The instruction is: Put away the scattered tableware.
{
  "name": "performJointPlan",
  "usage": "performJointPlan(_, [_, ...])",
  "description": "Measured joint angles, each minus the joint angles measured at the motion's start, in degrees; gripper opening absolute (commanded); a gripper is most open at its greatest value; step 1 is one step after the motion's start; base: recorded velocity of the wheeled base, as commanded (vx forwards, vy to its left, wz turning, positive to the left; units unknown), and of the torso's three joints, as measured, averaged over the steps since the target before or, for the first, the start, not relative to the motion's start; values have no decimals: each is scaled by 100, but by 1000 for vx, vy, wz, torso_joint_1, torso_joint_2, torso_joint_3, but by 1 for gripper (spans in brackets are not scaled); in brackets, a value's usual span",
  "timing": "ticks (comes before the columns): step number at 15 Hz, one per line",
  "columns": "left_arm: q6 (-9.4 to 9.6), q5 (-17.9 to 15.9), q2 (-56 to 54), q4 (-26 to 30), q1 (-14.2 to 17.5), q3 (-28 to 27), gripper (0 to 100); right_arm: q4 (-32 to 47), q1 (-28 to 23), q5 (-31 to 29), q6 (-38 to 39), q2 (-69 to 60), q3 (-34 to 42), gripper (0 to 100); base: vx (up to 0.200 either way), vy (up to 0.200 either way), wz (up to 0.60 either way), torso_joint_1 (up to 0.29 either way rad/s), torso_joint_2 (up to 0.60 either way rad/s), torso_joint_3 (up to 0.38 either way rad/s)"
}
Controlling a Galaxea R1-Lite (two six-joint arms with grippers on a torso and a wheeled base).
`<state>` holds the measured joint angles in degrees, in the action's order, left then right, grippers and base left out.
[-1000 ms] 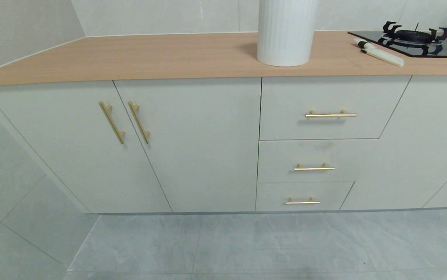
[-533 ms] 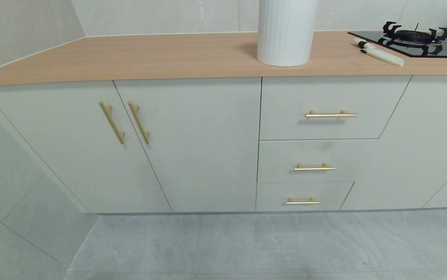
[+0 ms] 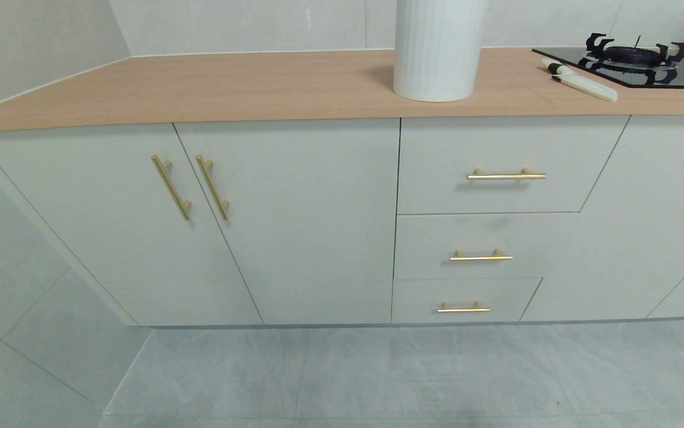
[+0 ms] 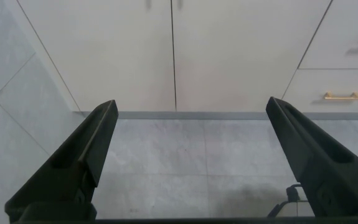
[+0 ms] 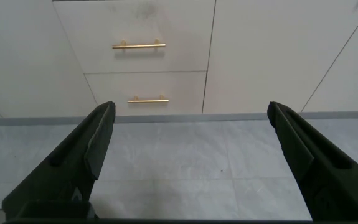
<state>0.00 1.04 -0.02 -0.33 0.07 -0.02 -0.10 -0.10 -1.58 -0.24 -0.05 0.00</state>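
White tableware with short black bands (image 3: 583, 81) lies on the wooden counter (image 3: 229, 86) at the right, beside the hob (image 3: 645, 62). A tall white ribbed container (image 3: 437, 47) stands on the counter a little left of the tableware. My left gripper (image 4: 190, 112) is open, low above the grey floor and facing the cabinet doors. My right gripper (image 5: 191, 115) is open too, low above the floor in front of the lower drawers (image 5: 144, 90). Neither gripper has anything between its fingers.
Below the counter are two cabinet doors with gold handles (image 3: 190, 185) and a stack of three drawers (image 3: 488, 178) with gold bar handles. Tiled walls close the left side. The grey tiled floor (image 3: 377, 374) runs along the cabinet front.
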Motion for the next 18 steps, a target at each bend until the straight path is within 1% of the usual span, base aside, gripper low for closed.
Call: performJointPlan(18, [-7, 0, 0, -5, 2, 2, 100, 2, 0, -5, 9, 2, 0, 100, 200, 0, 0, 2, 2, 3])
